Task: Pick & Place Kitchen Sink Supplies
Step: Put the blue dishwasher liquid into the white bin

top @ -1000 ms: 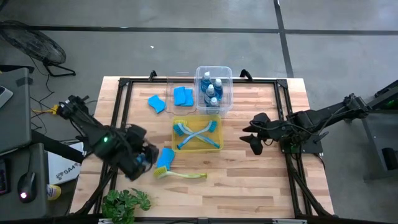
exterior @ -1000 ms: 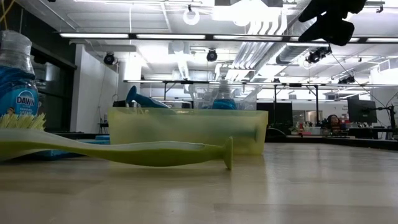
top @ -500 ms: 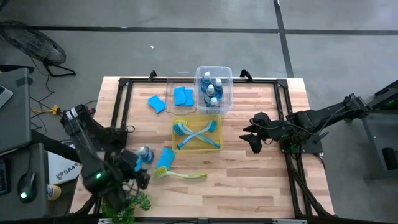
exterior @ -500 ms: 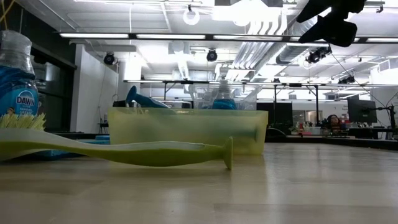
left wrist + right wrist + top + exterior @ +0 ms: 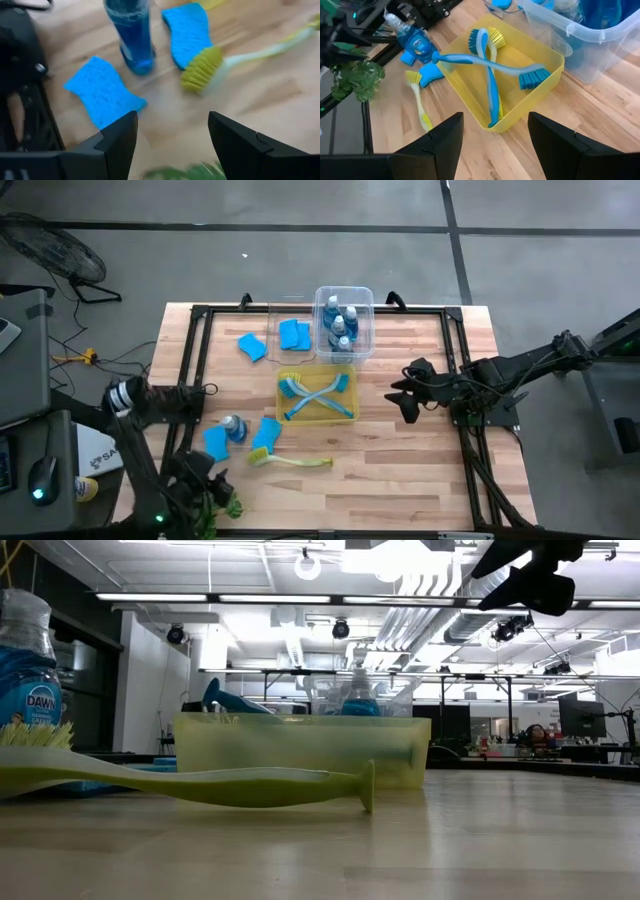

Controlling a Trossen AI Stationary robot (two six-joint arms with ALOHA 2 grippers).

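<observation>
A small clear bottle of blue liquid (image 5: 131,30) stands upright on the table's near left, also seen in the high view as the bottle (image 5: 232,427). One blue sponge (image 5: 104,92) lies flat beside it and another blue sponge (image 5: 187,32) beyond it. A yellow-green dish brush (image 5: 290,461) lies on the wood, its bristle head (image 5: 200,75) by the second sponge. My left gripper (image 5: 203,478) hangs open near the table's near left corner, short of these things. My right gripper (image 5: 408,396) waits open at the table's right, above the wood.
A yellow bin (image 5: 318,396) at the middle holds two crossed blue brushes (image 5: 490,75). A clear bin (image 5: 345,322) behind it holds bottles, and more blue sponges (image 5: 252,346) lie at the far left. A green leafy plant (image 5: 215,505) sits at the near left edge, beside my left gripper.
My left gripper has drawn back from the bottle toward the table's near left corner and the plant. The bottle and the sponge beside it, hidden under the gripper before, now show standing and lying on the table. My right gripper has rolled slightly in place.
</observation>
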